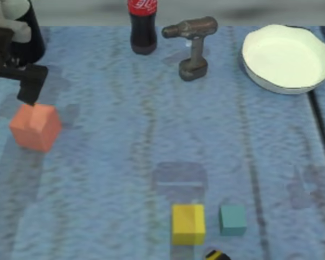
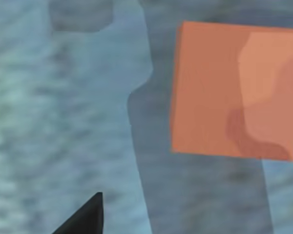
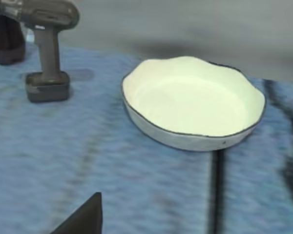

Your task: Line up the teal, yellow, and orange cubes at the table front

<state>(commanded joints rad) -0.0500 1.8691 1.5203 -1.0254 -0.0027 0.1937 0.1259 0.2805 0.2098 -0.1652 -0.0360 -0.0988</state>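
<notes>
The salmon-orange cube (image 1: 35,127) rests on the table (image 1: 114,162) at the left and fills the upper part of the left wrist view (image 2: 219,92). My left gripper (image 1: 31,91) hovers just behind and above it, open and empty; only one dark fingertip (image 2: 90,217) shows in its wrist view. At the table front sit the yellow cube (image 1: 188,223) and, just to its right, the teal cube (image 1: 232,219), a small gap between them. My right arm is almost out of the top view; one fingertip (image 3: 88,219) shows over bare table, holding nothing.
Along the back stand a cola bottle (image 1: 143,27), a grey power drill (image 1: 193,46) and a white bowl (image 1: 287,58). A dark cylinder (image 1: 35,32) stands at the back left by the left arm. A black-and-yellow bit (image 1: 217,254) pokes in at the front edge.
</notes>
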